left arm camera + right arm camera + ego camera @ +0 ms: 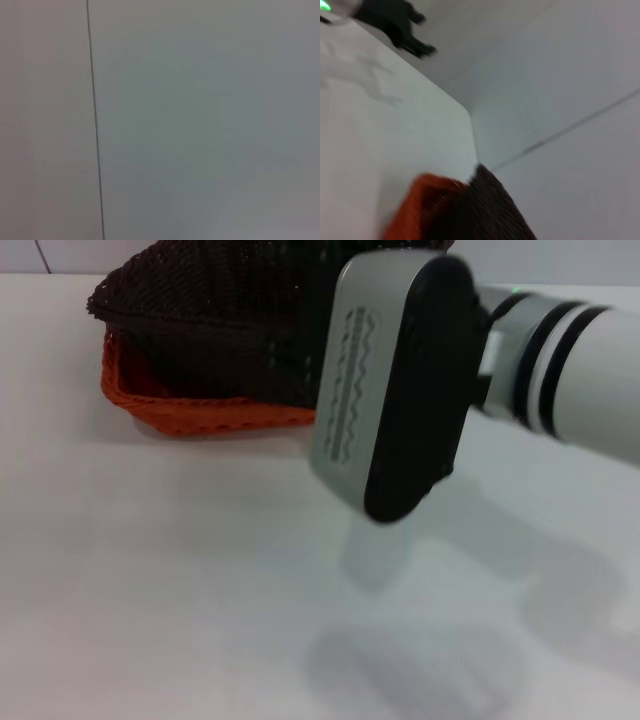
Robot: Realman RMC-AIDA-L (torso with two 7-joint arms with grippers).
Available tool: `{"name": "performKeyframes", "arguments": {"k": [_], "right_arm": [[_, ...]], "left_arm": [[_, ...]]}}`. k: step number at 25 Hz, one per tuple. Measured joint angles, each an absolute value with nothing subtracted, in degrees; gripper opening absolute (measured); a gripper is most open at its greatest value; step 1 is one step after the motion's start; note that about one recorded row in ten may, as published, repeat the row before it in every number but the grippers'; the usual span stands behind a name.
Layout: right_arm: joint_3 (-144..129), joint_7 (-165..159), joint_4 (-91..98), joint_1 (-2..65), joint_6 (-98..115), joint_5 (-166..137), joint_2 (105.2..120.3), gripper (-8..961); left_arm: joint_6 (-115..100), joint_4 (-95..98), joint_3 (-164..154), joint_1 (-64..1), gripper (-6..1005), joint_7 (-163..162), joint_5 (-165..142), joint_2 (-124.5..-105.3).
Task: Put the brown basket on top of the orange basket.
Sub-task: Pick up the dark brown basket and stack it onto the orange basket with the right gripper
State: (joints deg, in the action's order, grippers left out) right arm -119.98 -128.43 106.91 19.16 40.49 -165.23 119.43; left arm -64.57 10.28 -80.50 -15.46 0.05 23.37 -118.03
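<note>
The brown basket (pixel 200 330) sits tilted on the orange basket (pixel 200 420) at the far left of the white table. Its left end sticks out over the orange rim and its right side is raised. Only the orange basket's front wall and left corner show beneath it. My right arm's grey and black wrist housing (pixel 400 390) hangs close in front of the brown basket's right end and hides the fingers. In the right wrist view one corner of the brown basket (pixel 485 210) overlaps the orange basket (pixel 415 210). My left gripper shows at the top left of the right wrist view.
The white table (pixel 200 590) stretches bare in front of the baskets, and its far edge runs behind them. Past a table corner in the right wrist view sits my blurred dark left gripper. The left wrist view shows only a plain pale surface with a thin dark line (pixel 95 125).
</note>
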Motion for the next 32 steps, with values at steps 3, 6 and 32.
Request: {"name": "performKeyframes", "arguments": {"k": [3,6,32], "right_arm": [[-117.8,-128.7,106.0,20.0,41.0,-166.3,119.47,617],[-116.0,-129.0,104.9,20.9,41.9,-166.8,119.48,618],[-120.4,-130.4,105.7,21.5,45.5,-167.3,119.50,618]], "left_arm": [[-64.6,10.2,-80.5,-15.4,842,0.0,23.4,-118.03],[-64.6,10.0,-80.5,-15.3,842,0.0,23.4,-118.03],[-64.9,9.9,-80.1,-15.2,842,-0.1,23.4,-118.12]]}}
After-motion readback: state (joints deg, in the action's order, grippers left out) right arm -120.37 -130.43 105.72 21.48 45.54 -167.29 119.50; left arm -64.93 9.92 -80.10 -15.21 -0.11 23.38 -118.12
